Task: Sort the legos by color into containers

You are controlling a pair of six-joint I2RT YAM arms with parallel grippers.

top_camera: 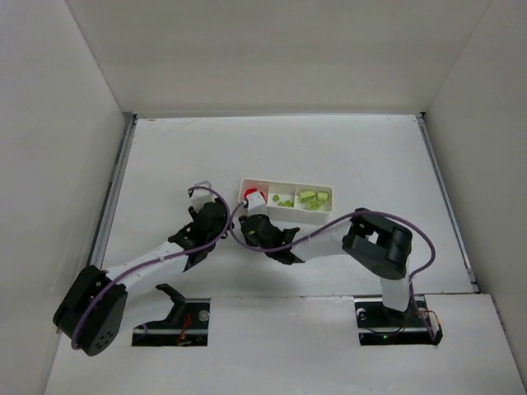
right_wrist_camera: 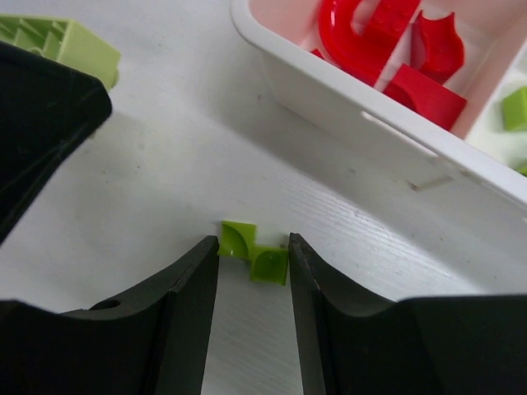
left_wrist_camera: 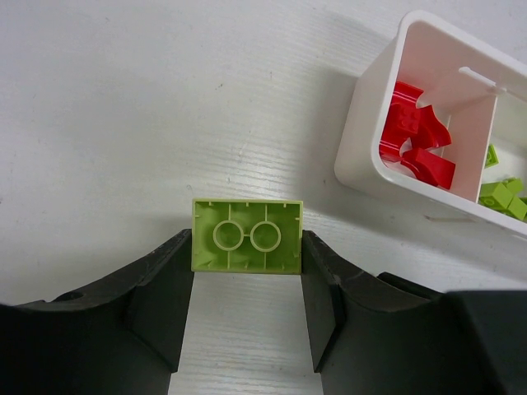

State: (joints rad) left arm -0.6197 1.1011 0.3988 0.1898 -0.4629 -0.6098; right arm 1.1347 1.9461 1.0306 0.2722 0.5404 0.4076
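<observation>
Two lime legos are at the claws. The lime brick sits clamped between the left claw tips, underside to the camera, with a pad on each short side and the jaws about half open. The small lime piece lies on the table between the right claw tips, pads at both edges; can't tell if it's actually gripped. The white tray is ahead-right of both claws, with red legos in its nearest compartment.

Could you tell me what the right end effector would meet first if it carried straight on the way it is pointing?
First the small lime-green lego caught between the right end effector's fingertips. Past it, probably the near wall of the white tray, though depth is hard to judge here.
</observation>
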